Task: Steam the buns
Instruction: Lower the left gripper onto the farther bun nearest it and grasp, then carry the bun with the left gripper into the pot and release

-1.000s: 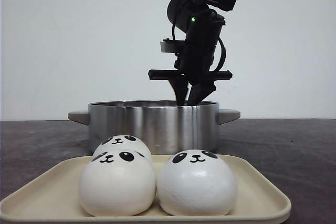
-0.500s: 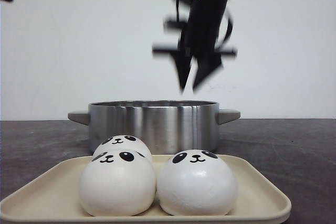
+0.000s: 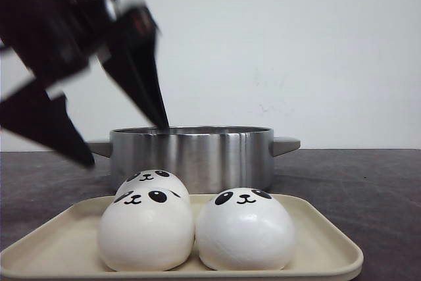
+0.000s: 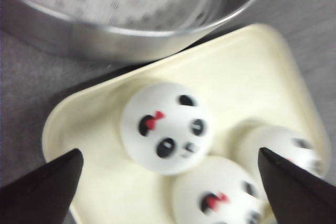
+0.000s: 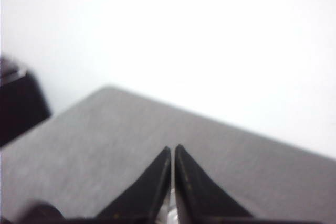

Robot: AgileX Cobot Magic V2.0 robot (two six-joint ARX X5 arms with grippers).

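Three white panda-face buns sit on a cream tray (image 3: 322, 241): two in front (image 3: 146, 231) (image 3: 245, 229) and one behind (image 3: 152, 181). A fourth bun is not in view. The left wrist view shows the same buns (image 4: 167, 127) (image 4: 220, 198) (image 4: 281, 148) with red bows, on the tray (image 4: 247, 72). My left gripper (image 3: 126, 144) is open wide and blurred, above the tray's left side; its jaws straddle the buns (image 4: 169, 151) without touching them. My right gripper (image 5: 172, 148) is shut and empty over bare table, out of the front view.
A steel pot (image 3: 197, 153) with side handles stands right behind the tray. Its perforated steamer insert (image 4: 131, 3) shows in the left wrist view. A dark object (image 5: 18, 103) lies at the edge of the right wrist view. Grey table surrounds the tray.
My right arm rose from over the pot and left the front view. My left arm swung in from the left, open, over the tray.
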